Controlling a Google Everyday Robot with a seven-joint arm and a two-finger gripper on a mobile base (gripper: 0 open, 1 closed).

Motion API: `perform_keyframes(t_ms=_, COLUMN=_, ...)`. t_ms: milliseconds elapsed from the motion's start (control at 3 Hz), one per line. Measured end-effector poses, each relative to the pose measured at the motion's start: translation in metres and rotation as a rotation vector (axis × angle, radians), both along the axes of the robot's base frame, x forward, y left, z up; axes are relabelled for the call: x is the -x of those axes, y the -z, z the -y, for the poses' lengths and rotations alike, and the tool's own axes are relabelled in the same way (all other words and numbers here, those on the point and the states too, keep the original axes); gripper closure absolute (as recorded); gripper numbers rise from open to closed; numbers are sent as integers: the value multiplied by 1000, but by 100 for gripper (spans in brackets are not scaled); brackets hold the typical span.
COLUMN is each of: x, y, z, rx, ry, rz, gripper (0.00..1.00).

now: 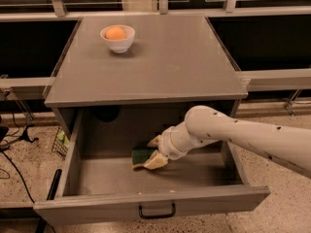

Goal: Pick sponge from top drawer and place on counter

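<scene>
The top drawer is pulled out, with its black loop handle at the front. The sponge, dark green on top with yellow foam below, lies on the drawer floor near the middle. My gripper is down inside the drawer at the sponge's right end, touching it, and my white arm reaches in from the right. The sponge rests on the drawer floor and is not lifted. The grey counter is the cabinet top above the drawer.
A white bowl holding an orange fruit stands at the counter's back left. The drawer's side walls and front panel enclose the gripper. Speckled floor with black cables lies to the left. Rails run behind and beside the cabinet.
</scene>
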State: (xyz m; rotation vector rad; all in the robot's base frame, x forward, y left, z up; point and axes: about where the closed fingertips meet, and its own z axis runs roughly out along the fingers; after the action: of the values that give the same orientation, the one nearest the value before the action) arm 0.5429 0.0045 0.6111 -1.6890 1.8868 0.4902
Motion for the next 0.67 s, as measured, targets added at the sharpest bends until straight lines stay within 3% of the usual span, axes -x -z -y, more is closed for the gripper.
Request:
perform_keyframes(t_ms=333, x=1, y=-8, z=1, rx=-18, ry=-1, rz=-2, gripper=100)
perform_keyframes(t_ms=667, x=5, y=-38, z=3, rx=-45, ry=-7, rz=-3, gripper=100)
